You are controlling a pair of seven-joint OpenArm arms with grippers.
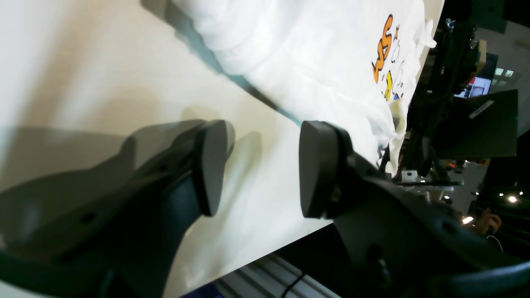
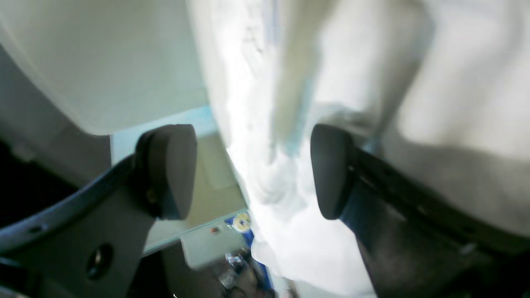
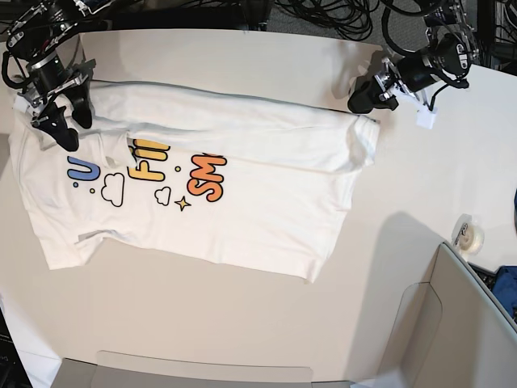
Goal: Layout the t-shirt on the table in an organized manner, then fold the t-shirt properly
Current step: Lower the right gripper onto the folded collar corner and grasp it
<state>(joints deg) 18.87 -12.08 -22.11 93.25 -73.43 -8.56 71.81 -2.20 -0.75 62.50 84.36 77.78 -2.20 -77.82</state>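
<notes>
White t-shirt lies print-up on the table with its far edge folded over, left gripper parted and empty beside one end, right gripper parted wide above the other.

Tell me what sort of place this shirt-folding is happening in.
Probably a robotics lab, not a home. Two robot arms work a t-shirt on a big off-white table, bundles of black cables lie behind it, and a lit monitor stands nearby.

Both arms black, cable bundles trailing at upper corners. Left tool: matte dark rounded pads, screw holes in brackets. Right tool alike.
</notes>
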